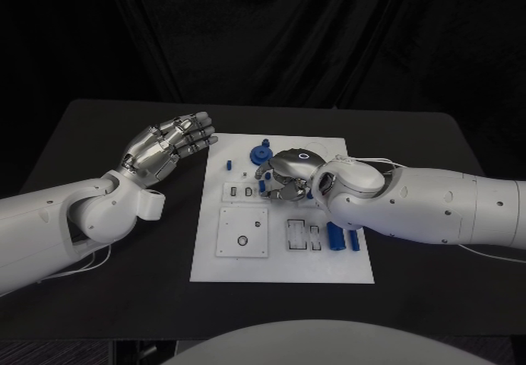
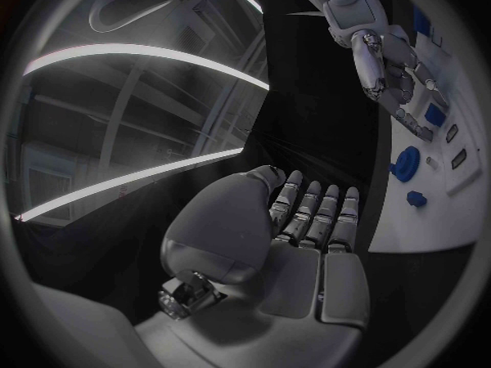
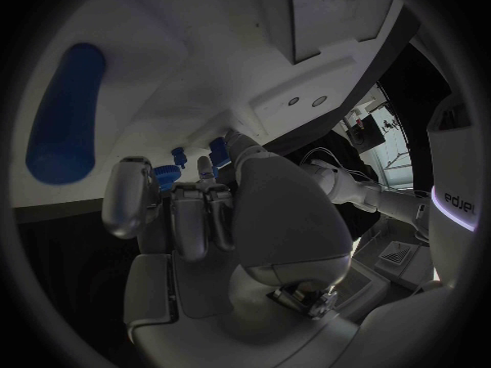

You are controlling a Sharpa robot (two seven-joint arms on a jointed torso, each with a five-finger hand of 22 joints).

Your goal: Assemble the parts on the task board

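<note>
Black table (image 1: 109, 304) — one task board (image 1: 280, 266)

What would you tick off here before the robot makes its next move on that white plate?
1. Left hand free and off the task board: ok, raised beside it with fingers straight, holding nothing.
2. Right hand over the task board: ok, fingers bent down among small blue parts.
3. Right hand actually holding a part: cannot tell, fingertips hide it.
4. Blue gear-like part seated on the board: ok, standing near the far edge.
5. Long blue pieces within reach: ok, lying beside the right forearm.
</note>
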